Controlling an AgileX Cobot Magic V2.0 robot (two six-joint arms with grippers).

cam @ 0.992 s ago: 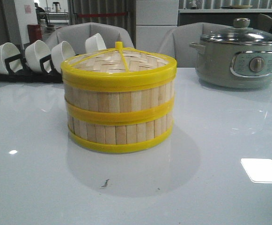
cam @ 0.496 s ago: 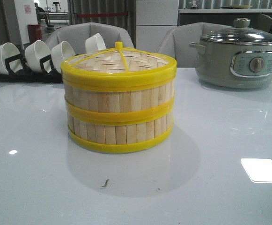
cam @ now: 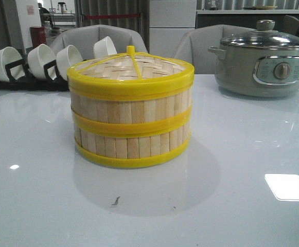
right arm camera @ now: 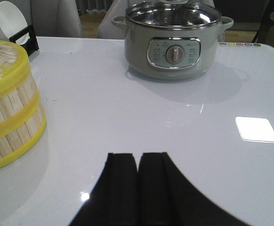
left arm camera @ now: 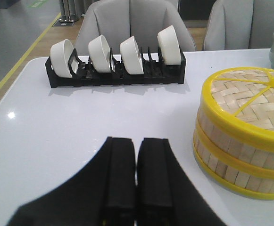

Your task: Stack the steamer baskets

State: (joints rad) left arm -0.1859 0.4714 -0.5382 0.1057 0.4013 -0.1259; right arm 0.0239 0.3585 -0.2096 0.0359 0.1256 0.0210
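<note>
steamer baskets (cam: 131,126) sitting stacked, lid (cam: 130,68) on top, centre of front frame | left gripper (left arm camera: 137,176) staying off them, fingers pressed together | right gripper (right arm camera: 137,188) likewise closed, gripping nothing

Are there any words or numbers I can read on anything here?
None can be read.
Grey pot: small marks around its knob, too blurred to read.
Table edge: a row of coloured dots, no letters visible.
Steamer baskets and bowls: no writing.
</note>
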